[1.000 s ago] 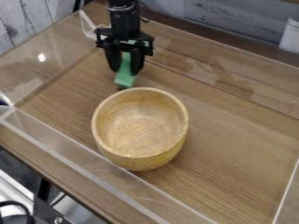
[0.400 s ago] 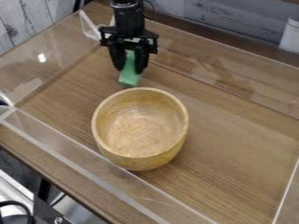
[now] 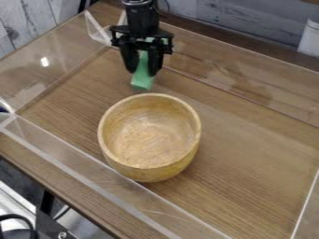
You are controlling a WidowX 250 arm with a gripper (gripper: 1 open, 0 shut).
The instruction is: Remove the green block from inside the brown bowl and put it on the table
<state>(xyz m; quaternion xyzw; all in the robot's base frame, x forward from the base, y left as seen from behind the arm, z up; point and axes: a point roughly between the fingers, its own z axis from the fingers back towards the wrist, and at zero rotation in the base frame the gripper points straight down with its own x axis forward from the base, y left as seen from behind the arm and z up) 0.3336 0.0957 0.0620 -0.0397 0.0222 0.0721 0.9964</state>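
The desk (image 3: 237, 135) is spread out below the gripper (image 3: 142, 59). The round wooden bowl (image 3: 149, 137) is set on it, nearer the camera than the gripper. The green block (image 3: 140, 74) is pinched in the gripper, outside the bowl, its lower end pointed bowlward.

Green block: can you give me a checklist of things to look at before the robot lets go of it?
1. Block is out of the bowl: ok, it is behind the bowl, with nothing inside the bowl.
2. Hand has the block: ok, it is shut on the top end.
3. Bowl is sitting the right way up: ok, its open side faces up.
4. Block is over the table: ok, there is wood all around it.
5. Block is touching the table: cannot tell, one view does not show if there is a gap under it.
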